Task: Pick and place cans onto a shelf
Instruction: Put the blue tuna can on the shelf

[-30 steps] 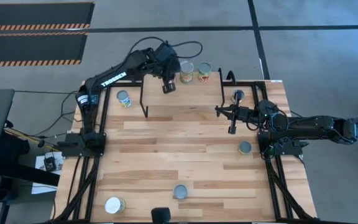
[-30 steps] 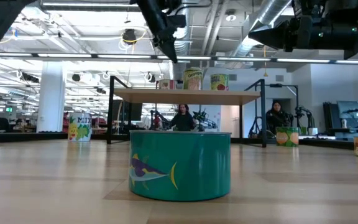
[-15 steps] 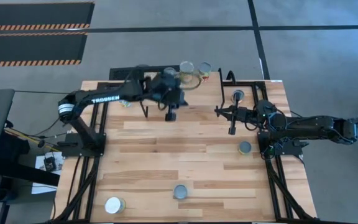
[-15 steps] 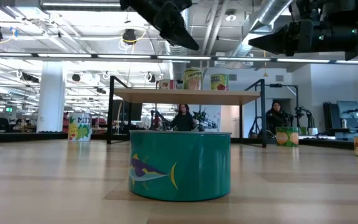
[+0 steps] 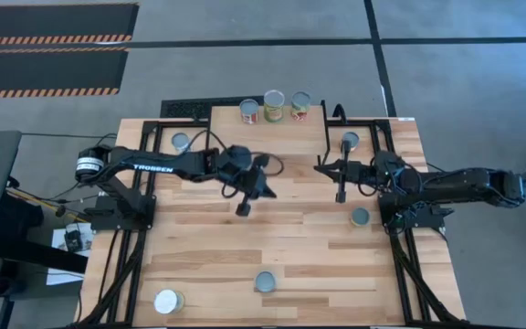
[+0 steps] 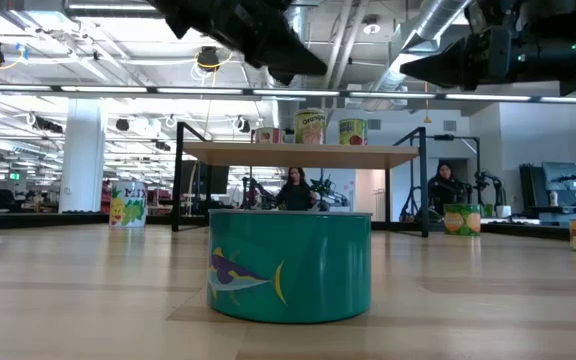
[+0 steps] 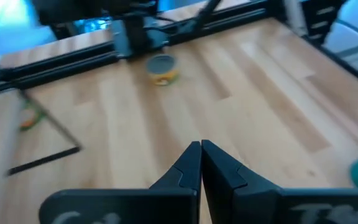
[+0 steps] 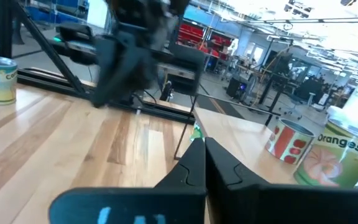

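Three cans (image 5: 274, 106) are sitting on the shelf (image 5: 268, 137). Left hand (image 5: 243, 209), pinched closed and empty, is pulling away over the bench (image 5: 272, 238), likely heading for another can.

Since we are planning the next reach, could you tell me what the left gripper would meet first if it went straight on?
Probably only the bare tabletop: the left gripper, shut and empty, points down across open planks.

Three cans (image 5: 275, 106) stand on the shelf (image 5: 268, 137); five more sit scattered on the wood-plank table (image 5: 272, 238).
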Tool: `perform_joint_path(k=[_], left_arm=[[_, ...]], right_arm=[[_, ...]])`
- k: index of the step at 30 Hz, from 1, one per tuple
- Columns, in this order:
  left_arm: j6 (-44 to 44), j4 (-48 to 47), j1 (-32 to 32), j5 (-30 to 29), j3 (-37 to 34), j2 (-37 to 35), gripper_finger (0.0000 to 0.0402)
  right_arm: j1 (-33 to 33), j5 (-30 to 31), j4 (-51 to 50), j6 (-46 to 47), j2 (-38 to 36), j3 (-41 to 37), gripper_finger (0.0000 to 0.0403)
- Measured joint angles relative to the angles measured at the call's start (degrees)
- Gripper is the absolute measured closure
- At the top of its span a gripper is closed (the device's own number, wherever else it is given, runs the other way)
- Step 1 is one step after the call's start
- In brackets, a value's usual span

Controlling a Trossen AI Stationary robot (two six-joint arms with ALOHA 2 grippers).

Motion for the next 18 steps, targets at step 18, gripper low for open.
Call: perform_joint_path(k=[18], left_arm=[[-11.49, -7.28, -25.41, -18.43, 0.0, 0.0, 0.0392]], right_arm=[[8.26, 4.95, 1.84, -3.26, 0.02, 0.0, 0.0395]])
